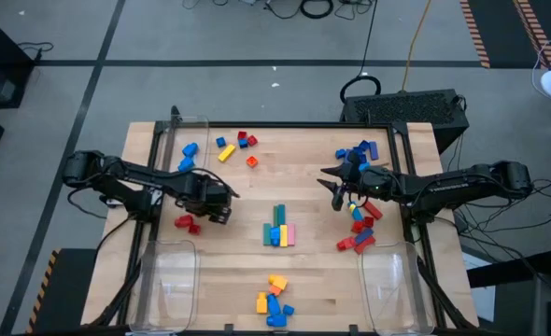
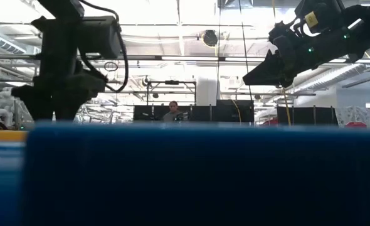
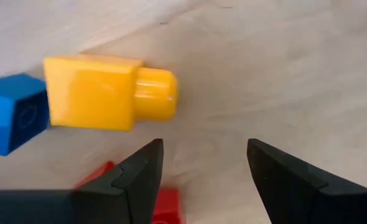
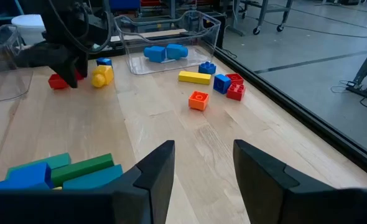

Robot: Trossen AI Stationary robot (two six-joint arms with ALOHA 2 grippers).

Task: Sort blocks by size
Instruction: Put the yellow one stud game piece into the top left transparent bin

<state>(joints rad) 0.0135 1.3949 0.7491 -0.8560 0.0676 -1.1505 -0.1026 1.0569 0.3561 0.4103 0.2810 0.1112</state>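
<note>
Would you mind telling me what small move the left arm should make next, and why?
Probably ease the left pincer forward and across toward the yellow block, then close. The pincer stands open over bare wood, with nothing held, and the yellow block lies just ahead, off to one side, beside a blue block.

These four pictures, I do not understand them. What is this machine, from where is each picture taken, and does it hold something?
It is a robot with two dark arms at a wooden table. One picture looks down from above; one looks level from the table top, mostly blocked by something blue; two come from the wrists. Coloured toy blocks lie in small groups, with clear bins at the corners. The left gripper is open near a yellow block. The right gripper is open over bare wood. Neither holds anything.
</note>
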